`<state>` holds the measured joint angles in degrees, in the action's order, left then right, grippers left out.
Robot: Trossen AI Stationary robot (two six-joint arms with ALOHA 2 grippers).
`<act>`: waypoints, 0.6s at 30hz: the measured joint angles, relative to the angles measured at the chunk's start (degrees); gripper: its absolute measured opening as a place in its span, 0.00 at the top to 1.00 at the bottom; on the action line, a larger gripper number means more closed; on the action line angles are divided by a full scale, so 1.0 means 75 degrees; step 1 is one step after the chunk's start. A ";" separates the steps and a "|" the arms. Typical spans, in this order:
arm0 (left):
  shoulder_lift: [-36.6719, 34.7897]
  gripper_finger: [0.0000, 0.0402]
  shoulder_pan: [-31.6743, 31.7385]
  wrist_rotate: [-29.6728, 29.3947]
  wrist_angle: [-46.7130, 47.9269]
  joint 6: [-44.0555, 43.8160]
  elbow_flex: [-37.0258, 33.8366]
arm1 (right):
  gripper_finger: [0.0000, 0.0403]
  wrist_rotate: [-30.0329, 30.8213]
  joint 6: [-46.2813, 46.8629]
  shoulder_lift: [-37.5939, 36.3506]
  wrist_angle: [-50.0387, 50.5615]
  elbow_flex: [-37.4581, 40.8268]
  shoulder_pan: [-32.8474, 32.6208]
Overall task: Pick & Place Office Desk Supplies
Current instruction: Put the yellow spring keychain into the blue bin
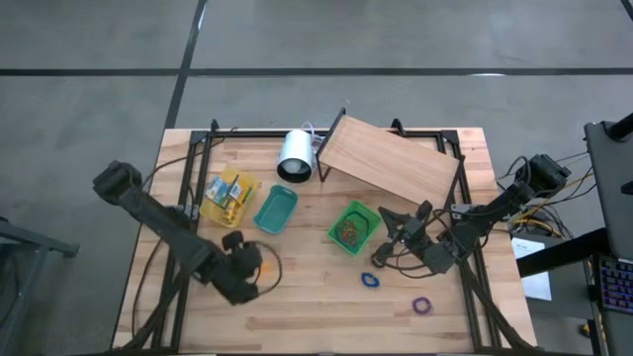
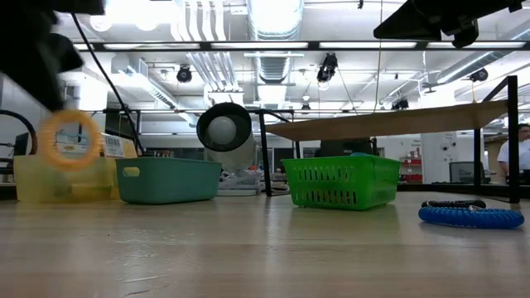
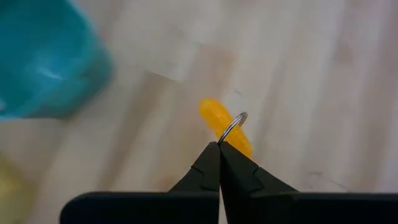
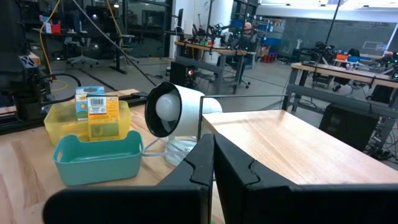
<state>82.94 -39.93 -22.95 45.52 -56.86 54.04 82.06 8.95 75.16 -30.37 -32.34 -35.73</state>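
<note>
Left pincer [image 3: 219,147] clamped on orange band [image 3: 225,126], raised over bench [image 1: 316,307] beside teal bin [image 1: 275,210]. Right pincer [image 4: 212,142] closed, empty, near green basket [image 1: 353,226]. Blue band [image 1: 371,281], purple band [image 1: 422,306] unsorted.

Left pincer [image 3: 219,146] closed and raised; right pincer [image 4: 213,140] closed.

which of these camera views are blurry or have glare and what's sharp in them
Low view: the ceiling lights glare brightly; the orange ring at the near left is blurred, while the green basket is fairly sharp. Left wrist view: the teal bin and table are soft, but the left tool, shut on the ring, is crisp. High view: evenly lit.
</note>
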 joint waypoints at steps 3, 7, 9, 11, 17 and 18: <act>-0.0127 1.00 0.0516 -0.0493 0.0199 -0.0002 0.0000 | 0.98 0.0000 0.0001 0.0000 0.0000 0.0000 0.0003; -0.0266 1.00 0.1101 -0.1215 0.0245 0.0112 0.0003 | 0.98 0.0000 0.0003 0.0000 0.0000 0.0000 0.0000; -0.0346 1.00 0.1392 -0.1447 0.0259 0.0365 0.0003 | 0.98 0.0000 0.0003 0.0000 0.0000 0.0000 0.0001; -0.0447 1.00 0.1688 -0.1559 0.0263 0.0575 0.0006 | 0.98 0.0000 0.0003 0.0000 0.0001 0.0000 0.0000; -0.0735 1.00 0.2871 -0.1579 0.0285 0.0790 0.0006 | 0.98 0.0000 0.0003 0.0000 0.0000 0.0000 0.0000; -0.0752 1.00 0.3079 -0.1574 0.0290 0.0819 0.0007 | 0.98 0.0000 0.0000 0.0000 0.0000 0.0000 0.0001</act>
<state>77.30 -16.84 -34.75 47.69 -50.72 54.10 82.06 8.95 75.16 -30.37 -32.34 -35.72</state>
